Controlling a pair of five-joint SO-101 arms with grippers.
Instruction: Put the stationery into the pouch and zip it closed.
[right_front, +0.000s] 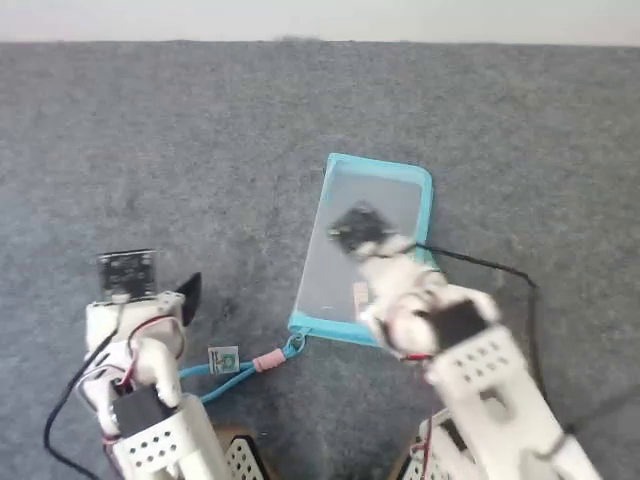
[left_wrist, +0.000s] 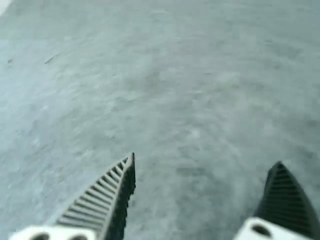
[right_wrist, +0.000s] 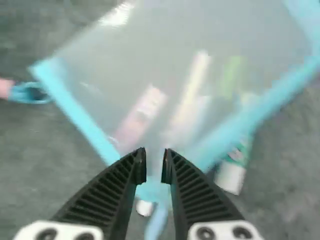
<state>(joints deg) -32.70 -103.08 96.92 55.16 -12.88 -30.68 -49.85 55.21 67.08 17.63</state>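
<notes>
The pouch (right_front: 372, 195) lies flat in the middle of the bench (right_front: 150, 130), and most of the stationery (right_wrist: 145, 112) shows through its clear face. One white-and-green piece (right_wrist: 234, 167) seems to poke past the teal edge, so the filling looks nearly done and the zipping is not yet done. The right tool (right_wrist: 153, 150) hangs over that edge with its jaws narrowed to a slit, too blurred to tell whether it pinches a zip pull, while the left tool (left_wrist: 204, 161) is spread wide above bare bench, well apart from the pouch.
</notes>
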